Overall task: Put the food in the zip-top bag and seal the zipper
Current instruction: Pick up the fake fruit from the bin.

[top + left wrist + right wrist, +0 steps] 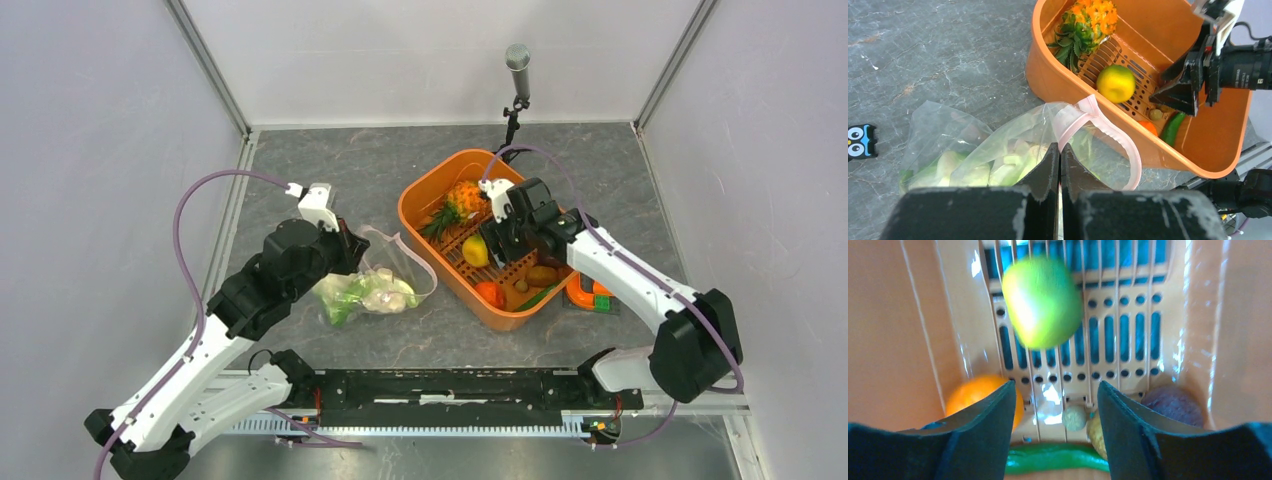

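Note:
The clear zip-top bag (375,285) lies left of the orange basket (425,195), holding the green-white cabbage (345,297) and the pale cauliflower (392,295). Its pinkish zipper (1113,135) loops open. My left gripper (1059,150) is shut on the bag's mouth strip, and in the top view (350,250) it is at the back end of the bag's mouth. My right gripper (1055,390) is open and empty, low inside the basket over the yellow-green mango (1043,302). An orange piece (973,397), a green pepper (1058,457), a purple fruit (1173,405) and the pineapple (460,200) lie in the basket.
A microphone on a stand (518,70) rises behind the basket. An orange and green toy piece (590,295) sits at the basket's right side. An owl sticker (859,141) lies on the grey table left of the bag. Enclosure walls close in on three sides.

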Controlling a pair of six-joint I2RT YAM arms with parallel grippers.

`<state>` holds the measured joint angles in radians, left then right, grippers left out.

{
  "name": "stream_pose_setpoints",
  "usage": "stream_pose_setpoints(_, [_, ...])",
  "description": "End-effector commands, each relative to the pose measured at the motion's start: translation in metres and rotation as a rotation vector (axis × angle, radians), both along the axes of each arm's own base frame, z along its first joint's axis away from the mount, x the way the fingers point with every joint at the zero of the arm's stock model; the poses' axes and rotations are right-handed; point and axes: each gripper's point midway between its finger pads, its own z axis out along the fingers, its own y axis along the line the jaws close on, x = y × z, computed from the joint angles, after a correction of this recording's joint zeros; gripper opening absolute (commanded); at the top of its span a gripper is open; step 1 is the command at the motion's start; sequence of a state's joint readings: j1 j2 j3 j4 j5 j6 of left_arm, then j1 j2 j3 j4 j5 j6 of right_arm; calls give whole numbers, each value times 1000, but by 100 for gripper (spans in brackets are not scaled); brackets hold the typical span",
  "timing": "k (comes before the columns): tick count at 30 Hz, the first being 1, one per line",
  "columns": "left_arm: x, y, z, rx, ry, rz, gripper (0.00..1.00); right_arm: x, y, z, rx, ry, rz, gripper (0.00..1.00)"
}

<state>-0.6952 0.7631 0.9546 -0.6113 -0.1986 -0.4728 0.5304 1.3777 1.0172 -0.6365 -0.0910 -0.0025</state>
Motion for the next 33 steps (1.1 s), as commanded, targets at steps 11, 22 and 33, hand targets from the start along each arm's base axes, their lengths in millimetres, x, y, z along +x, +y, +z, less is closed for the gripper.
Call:
stream_pose_setpoints(11, [-1, 2, 14, -85, -22, 35, 2, 50, 55, -19, 240, -85, -52, 98])
stream_pose_setpoints(22, [-2, 10, 15, -80, -21, 69, 2, 42, 42, -27, 162, -55, -47, 72])
stream_pose_setpoints(33, [-4, 9, 14, -88, -17, 61, 2, 50, 37, 20, 225, -207, -87, 49])
